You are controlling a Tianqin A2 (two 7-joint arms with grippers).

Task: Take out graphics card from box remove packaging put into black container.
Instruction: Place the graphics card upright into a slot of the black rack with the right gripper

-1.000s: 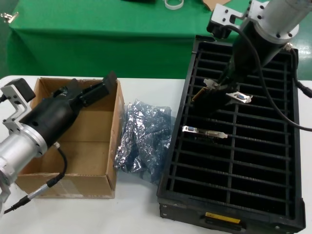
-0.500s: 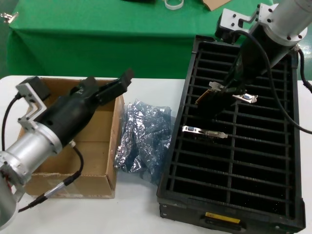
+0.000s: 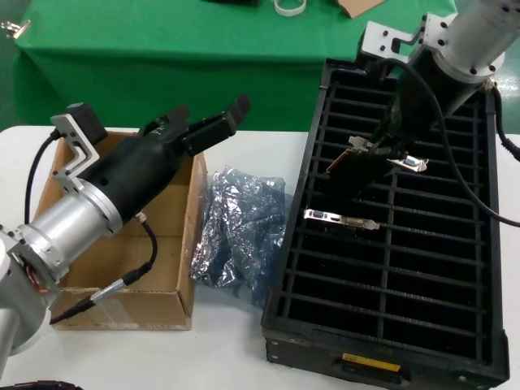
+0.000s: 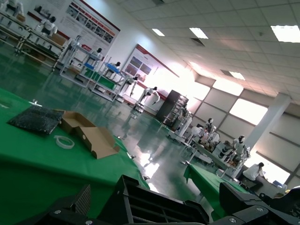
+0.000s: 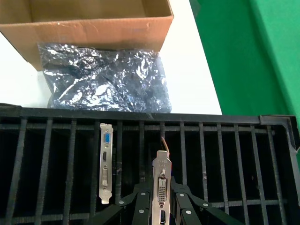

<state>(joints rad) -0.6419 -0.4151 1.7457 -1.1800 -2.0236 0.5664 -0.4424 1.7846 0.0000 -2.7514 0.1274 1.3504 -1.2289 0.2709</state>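
Two pincers | right pincer (image 5: 161, 206) grips graphics card (image 5: 161, 180) over black container (image 5: 47, 115) | left pincer (image 3: 213, 123) wide above box (image 3: 183, 305)

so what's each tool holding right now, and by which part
The right tool grips the graphics card at its silver bracket end, above the black container. The left tool is open and holds nothing.

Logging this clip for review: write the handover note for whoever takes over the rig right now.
Right end effector: shut on the graphics card, held over the black container, not yet seated in a slot.
Left end effector: open, empty, raised over the box.
Packaging: removed, lying on the table between box and container.
Another card already sits in a slot.
Left to do: lower the held card into a free slot, release.
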